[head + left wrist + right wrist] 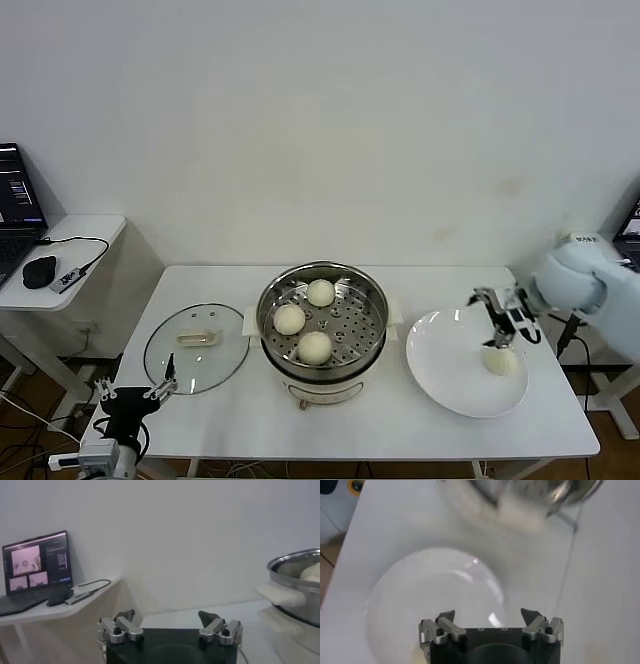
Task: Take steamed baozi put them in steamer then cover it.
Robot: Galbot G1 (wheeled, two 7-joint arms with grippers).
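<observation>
Right gripper: we find its jaws spread wide and holding nothing, poised over the white plate well above the one steamed baozi that lies there. In the right wrist view the same jaws stand apart over the plate's glossy dish.

Left gripper: we find it raised at the near left corner of the surface, jaws apart and empty, just beside the near edge of the cover and well apart from the buns. The left wrist view shows those jaws open, the steamer wall off to one side.

Cover: glass lid lying flat on the surface, left of the steamer, handle up.

Steamer: centre of the surface, uncovered, three baozi resting on its perforated tray.

Side desk: carries a laptop and a mouse.
</observation>
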